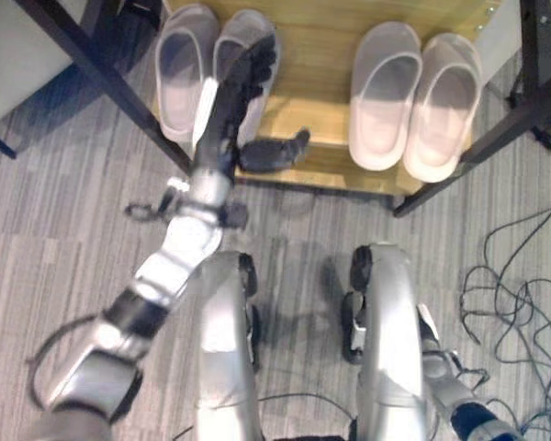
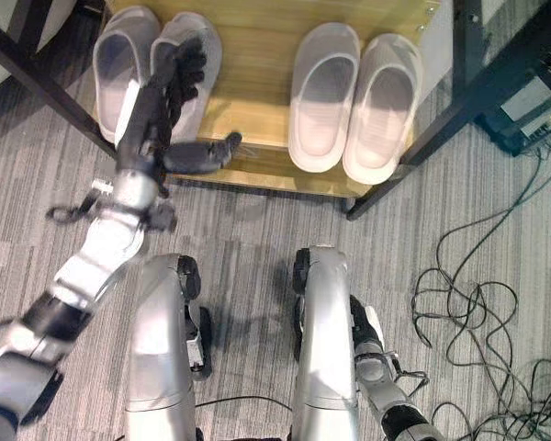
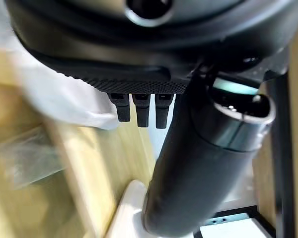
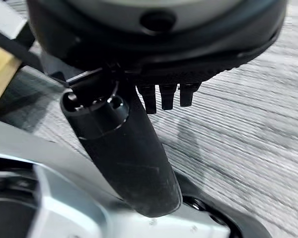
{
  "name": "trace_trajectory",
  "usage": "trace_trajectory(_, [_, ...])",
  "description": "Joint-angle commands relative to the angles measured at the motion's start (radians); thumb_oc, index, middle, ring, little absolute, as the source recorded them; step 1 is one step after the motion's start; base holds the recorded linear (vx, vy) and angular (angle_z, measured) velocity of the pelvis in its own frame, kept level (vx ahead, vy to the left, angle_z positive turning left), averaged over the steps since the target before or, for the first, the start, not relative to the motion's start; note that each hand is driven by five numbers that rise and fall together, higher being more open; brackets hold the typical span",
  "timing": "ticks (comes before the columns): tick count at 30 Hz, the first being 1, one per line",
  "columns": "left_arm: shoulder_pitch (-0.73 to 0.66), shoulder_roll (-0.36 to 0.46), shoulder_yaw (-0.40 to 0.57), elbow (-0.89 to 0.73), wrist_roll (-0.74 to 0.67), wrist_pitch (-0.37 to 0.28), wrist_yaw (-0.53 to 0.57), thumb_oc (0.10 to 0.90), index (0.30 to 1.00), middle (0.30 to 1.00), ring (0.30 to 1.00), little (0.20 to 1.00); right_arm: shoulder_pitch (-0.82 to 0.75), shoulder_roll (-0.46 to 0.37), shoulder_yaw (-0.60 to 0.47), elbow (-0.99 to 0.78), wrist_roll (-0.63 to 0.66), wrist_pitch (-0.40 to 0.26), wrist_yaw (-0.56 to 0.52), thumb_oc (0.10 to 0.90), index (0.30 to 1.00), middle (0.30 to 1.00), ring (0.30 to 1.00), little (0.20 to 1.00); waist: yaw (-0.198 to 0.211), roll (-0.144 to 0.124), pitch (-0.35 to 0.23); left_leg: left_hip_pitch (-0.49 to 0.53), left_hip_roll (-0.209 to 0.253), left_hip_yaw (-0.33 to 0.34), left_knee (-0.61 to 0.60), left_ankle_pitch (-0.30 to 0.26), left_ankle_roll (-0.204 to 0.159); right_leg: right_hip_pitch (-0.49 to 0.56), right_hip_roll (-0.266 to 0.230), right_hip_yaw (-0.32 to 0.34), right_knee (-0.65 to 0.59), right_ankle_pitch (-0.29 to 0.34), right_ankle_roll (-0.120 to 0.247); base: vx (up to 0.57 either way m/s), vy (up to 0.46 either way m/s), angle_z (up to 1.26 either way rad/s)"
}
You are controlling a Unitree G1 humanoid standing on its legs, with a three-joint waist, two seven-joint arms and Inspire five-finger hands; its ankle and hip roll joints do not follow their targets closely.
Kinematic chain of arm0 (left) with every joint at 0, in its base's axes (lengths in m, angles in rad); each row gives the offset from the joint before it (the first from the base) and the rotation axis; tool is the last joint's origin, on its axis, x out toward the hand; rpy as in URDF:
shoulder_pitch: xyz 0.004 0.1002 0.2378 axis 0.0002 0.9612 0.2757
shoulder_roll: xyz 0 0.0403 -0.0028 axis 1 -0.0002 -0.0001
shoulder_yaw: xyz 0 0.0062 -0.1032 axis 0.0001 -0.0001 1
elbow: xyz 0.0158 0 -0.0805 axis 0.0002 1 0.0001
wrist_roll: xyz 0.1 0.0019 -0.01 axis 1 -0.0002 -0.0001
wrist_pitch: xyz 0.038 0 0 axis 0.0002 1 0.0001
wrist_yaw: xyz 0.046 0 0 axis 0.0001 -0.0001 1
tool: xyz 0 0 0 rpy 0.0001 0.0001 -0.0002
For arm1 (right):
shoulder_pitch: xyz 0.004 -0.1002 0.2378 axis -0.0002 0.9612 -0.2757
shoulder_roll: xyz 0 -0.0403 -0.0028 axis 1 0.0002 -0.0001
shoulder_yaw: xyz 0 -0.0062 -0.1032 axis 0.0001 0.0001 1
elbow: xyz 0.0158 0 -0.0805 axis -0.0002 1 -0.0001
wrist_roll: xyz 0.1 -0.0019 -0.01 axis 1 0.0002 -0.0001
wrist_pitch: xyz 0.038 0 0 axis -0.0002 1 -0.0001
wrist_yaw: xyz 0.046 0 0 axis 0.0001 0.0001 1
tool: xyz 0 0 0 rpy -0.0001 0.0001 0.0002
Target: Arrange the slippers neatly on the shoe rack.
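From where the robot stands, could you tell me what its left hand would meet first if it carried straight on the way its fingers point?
Most likely the inner slipper of the left pair: the left hand reaches over the wooden shelf with straight fingers pointing level above the inner slipper of the left pair. Whether they touch it yet is unclear, since depth cannot be judged.

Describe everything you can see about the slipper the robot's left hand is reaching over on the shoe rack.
The slipper under the hand is a pale lavender-white closed-toe slide with a broad upper and a smooth foam-like footbed. It lies flat on the wooden shelf, sole down, as the right one of the left pair, side by side with its partner slipper. The left hand stretches over it with straight fingers and the thumb spread aside over the shelf's front edge; whether the fingers touch it is unclear. The second pair sits apart, further right.
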Motion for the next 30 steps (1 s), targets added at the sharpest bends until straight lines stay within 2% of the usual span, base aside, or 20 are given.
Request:
trace_trajectory(1, [-0.069,0.109,0.014,-0.134,-0.193,-0.104,-0.156,0.8,0.9,0.9,0.9,0.9,-0.031,-0.01,-0.056,-0.018,-0.045,-0.041,-0.028,0.8,0.9,0.9,0.9,0.9,0.032,0.039,-0.061,-0.019,-0.074,-0.087,-0.268,0.183,0.071,0.085,-0.062,-0.015,-0.183,0.042,-0.086,-0.17,-0.044,0.16])
trace_trajectory(4, [0.077,0.193,0.027,-0.288,-0.388,-0.07,-0.367,0.8,0.9,0.9,0.9,0.9,0.001,-0.006,-0.054,0.053,-0.086,-0.042,-0.01,0.8,0.9,0.9,0.9,0.9,0.057,0.037,-0.132,0.041,-0.048,-0.1,-0.413,0.247,0.077,0.144,-0.081,-0.049,-0.333,0.088,-0.082,-0.11,-0.032,0.23])
trace_trajectory(6, [0.174,0.175,0.06,-0.341,-0.51,-0.041,-0.483,0.8,0.9,0.9,0.9,0.9,0.025,0.017,-0.06,0.108,-0.106,-0.049,0.011,0.8,0.9,0.9,0.9,0.9,0.073,0.034,-0.175,0.113,-0.017,-0.105,-0.514,0.276,0.083,0.213,-0.095,-0.087,-0.449,0.118,-0.075,-0.05,0.008,0.25])
trace_trajectory(7, [0.176,0.175,0.062,-0.342,-0.51,-0.04,-0.484,0.8,0.9,0.9,0.9,0.9,0.025,0.017,-0.059,0.108,-0.106,-0.05,0.011,0.8,0.9,0.9,0.9,0.9,0.072,0.035,-0.174,0.116,-0.017,-0.106,-0.517,0.277,0.083,0.217,-0.095,-0.089,-0.453,0.119,-0.076,-0.05,-0.007,0.19])
trace_trajectory(8, [0.277,0.146,0.068,-0.344,-0.594,0.008,-0.566,0.8,0.9,0.9,0.9,0.9,0.057,0.028,-0.085,0.148,-0.121,-0.054,0.028,0.8,0.9,0.9,0.9,0.9,0.085,0.026,-0.215,0.216,0.015,-0.106,-0.636,0.309,0.091,0.313,-0.109,-0.123,-0.573,0.15,-0.064,-0.05,-0.016,0.11])
trace_trajectory(11, [0.415,0.125,0.05,-0.272,-0.609,0.046,-0.635,0.8,0.9,0.9,0.9,0.9,0.102,0.023,-0.119,0.164,-0.127,-0.065,0.044,0.8,0.9,0.9,0.9,0.9,0.094,0.015,-0.251,0.453,0.049,-0.078,-0.907,0.388,0.091,0.533,-0.119,-0.168,-0.854,0.226,-0.037,-0.04,-0.009,-0.03])
trace_trajectory(12, [0.415,0.125,0.05,-0.272,-0.609,0.046,-0.635,0.8,0.9,0.9,0.9,0.9,0.102,0.023,-0.119,0.163,-0.127,-0.065,0.044,0.8,0.9,0.9,0.9,0.9,0.093,0.016,-0.25,0.455,0.049,-0.079,-0.91,0.39,0.091,0.535,-0.119,-0.169,-0.857,0.228,-0.037,0.05,-0.042,-0.11])
trace_trajectory(13, [0.513,0.127,0.05,-0.18,-0.568,0.066,-0.67,0.8,0.9,0.9,0.9,0.9,0.109,0.02,-0.127,0.186,-0.137,-0.063,0.056,0.8,0.9,0.9,0.9,0.9,0.098,0.006,-0.271,0.608,0.051,-0.061,-1.081,0.439,0.081,0.686,-0.111,-0.203,-1.045,0.268,-0.017,0.05,-0.037,-0.15])
trace_trajectory(14, [0.514,0.127,0.05,-0.179,-0.568,0.065,-0.671,0.8,0.9,0.9,0.9,0.9,0.109,0.02,-0.126,0.186,-0.137,-0.063,0.056,0.8,0.9,0.9,0.9,0.9,0.098,0.006,-0.267,0.616,0.051,-0.061,-1.087,0.442,0.081,0.694,-0.111,-0.205,-1.05,0.27,-0.018,0.14,-0.037,-0.1])
trace_trajectory(15, [0.574,0.111,0.056,-0.095,-0.54,0.074,-0.68,0.8,0.9,0.9,0.9,0.9,0.124,0.016,-0.132,0.187,-0.134,-0.061,0.068,0.8,0.9,0.9,0.9,0.9,0.097,0.002,-0.28,0.71,0.048,-0.05,-1.185,0.47,0.075,0.785,-0.105,-0.224,-1.152,0.307,-0.001,0.25,0.001,-0.04])
trace_trajectory(16, [0.664,0.054,0.071,0.11,-0.409,0.071,-0.669,0.8,0.9,0.9,0.9,0.9,0.141,0.014,-0.147,0.191,-0.118,-0.058,0.1,0.8,0.9,0.9,0.9,0.9,0.096,0.002,-0.312,0.875,0.042,-0.039,-1.391,0.54,0.065,0.957,-0.093,-0.262,-1.346,0.368,0.022,0.28,-0.004,0.09])
trace_trajectory(17, [0.677,0.009,0.076,0.245,-0.319,0.056,-0.648,0.8,0.9,0.9,0.9,0.9,0.147,0.011,-0.153,0.19,-0.111,-0.056,0.112,0.8,0.9,0.9,0.9,0.9,0.09,0.0,-0.329,0.939,0.038,-0.025,-1.506,0.616,0.05,1.041,-0.097,-0.291,-1.453,0.422,0.017,0.29,-0.021,0.14])
trace_trajectory(18, [0.692,-0.064,0.102,0.398,-0.259,0.067,-0.627,0.8,0.9,0.9,0.9,0.9,0.163,0.004,-0.164,0.192,-0.104,-0.053,0.127,0.8,0.9,0.9,0.9,0.9,0.086,-0.001,-0.345,1.006,0.027,-0.008,-1.603,0.653,0.034,1.134,-0.095,-0.318,-1.559,0.46,0.029,0.11,-0.027,0.24])
trace_trajectory(19, [0.69,-0.066,0.102,0.401,-0.258,0.065,-0.628,0.8,0.9,0.9,0.9,0.9,0.163,0.003,-0.164,0.192,-0.104,-0.053,0.127,0.8,0.9,0.9,0.9,0.9,0.084,0.001,-0.339,1.014,0.026,-0.011,-1.61,0.657,0.034,1.144,-0.094,-0.321,-1.567,0.463,0.029,0.14,-0.026,0.49])
trace_trajectory(22, [0.654,-0.207,0.159,0.718,0.056,-0.021,-0.444,0.8,0.9,0.9,0.9,0.9,0.209,0.009,-0.196,0.167,-0.073,-0.042,0.152,0.8,0.9,0.9,0.9,0.9,0.043,0.011,-0.369,1.115,0.029,0.056,-1.731,0.73,-0.002,1.32,-0.115,-0.393,-1.77,0.548,0.052,0.1,0.079,0.64])
trace_trajectory(23, [0.669,-0.264,0.189,0.793,0.057,-0.005,-0.439,0.8,0.9,0.9,0.9,0.9,0.219,0.014,-0.184,0.145,-0.086,-0.038,0.154,0.8,0.9,0.9,0.9,0.9,0.036,0.008,-0.375,1.145,0.04,0.059,-1.74,0.756,-0.022,1.354,-0.121,-0.379,-1.836,0.579,0.061,0.05,0.207,0.87])
trace_trajectory(25, [0.659,-0.336,0.243,0.948,0.044,0.011,-0.407,0.8,0.9,0.9,0.9,0.9,0.233,0.012,-0.185,0.135,-0.098,-0.035,0.164,0.8,0.9,0.9,0.9,0.9,0.027,-0.007,-0.385,1.23,0.062,0.024,-1.793,0.759,-0.043,1.419,-0.144,-0.37,-1.922,0.617,0.074,0.1,0.227,0.28])
trace_trajectory(26, [0.655,-0.367,0.272,1.051,0.089,0.009,-0.366,0.8,0.9,0.9,0.9,0.9,0.228,0.003,-0.185,0.134,-0.116,-0.022,0.174,0.8,0.9,0.9,0.9,0.9,0.016,-0.001,-0.4,1.325,0.07,0.032,-1.92,0.719,-0.038,1.456,-0.133,-0.382,-1.971,0.626,0.092,0.14,0.224,-0.32])
trace_trajectory(28, [0.623,-0.413,0.29,1.193,0.211,0.024,-0.293,0.8,0.9,0.9,0.9,0.9,0.212,0.028,-0.189,0.123,-0.118,-0.028,0.142,0.8,0.9,0.9,0.9,0.9,0.017,0.004,-0.427,1.327,0.067,0.032,-1.932,0.783,-0.046,1.497,-0.14,-0.371,-2.011,0.668,0.094,0.13,0.254,-0.02])
trace_trajectory(30, [0.606,-0.422,0.32,1.386,0.462,0.083,-0.222,0.8,0.9,0.9,0.9,0.9,0.18,0.052,-0.166,0.089,-0.152,-0.018,0.14,0.8,0.9,0.9,0.9,0.9,0.019,-0.014,-0.48,1.436,0.026,0.082,-2.062,0.713,-0.025,1.568,-0.166,-0.374,-2.085,0.717,0.124,0.14,0.344,0.26])
